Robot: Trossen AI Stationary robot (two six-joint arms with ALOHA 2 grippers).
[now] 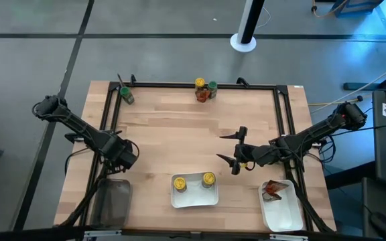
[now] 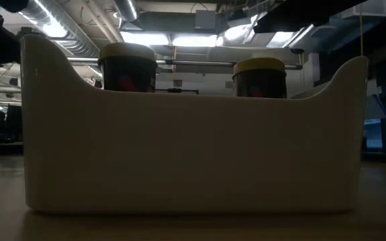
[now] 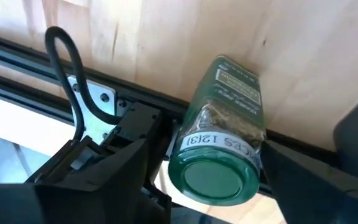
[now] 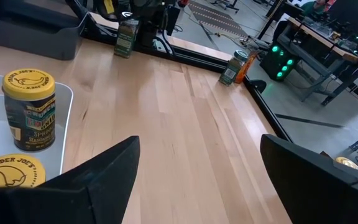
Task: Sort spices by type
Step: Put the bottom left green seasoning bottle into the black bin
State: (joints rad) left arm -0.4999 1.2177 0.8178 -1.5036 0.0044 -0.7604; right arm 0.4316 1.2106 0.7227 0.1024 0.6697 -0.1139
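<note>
A green-capped jar [image 3: 219,140] was beneath the closing left gripper [image 3: 210,186] jaws (likely bound for sorting), while the right gripper [image 1: 236,150] was kept spread at frame centre.

Right up against the lens sits the white tray [image 2: 193,154], its wall filling the shot, and peeking over its dipped rim are two yellow-capped jars, one [image 2: 127,67] toward the tray's left end, the other [image 2: 260,77] right of centre, with ceiling lights glowing beyond.
</note>
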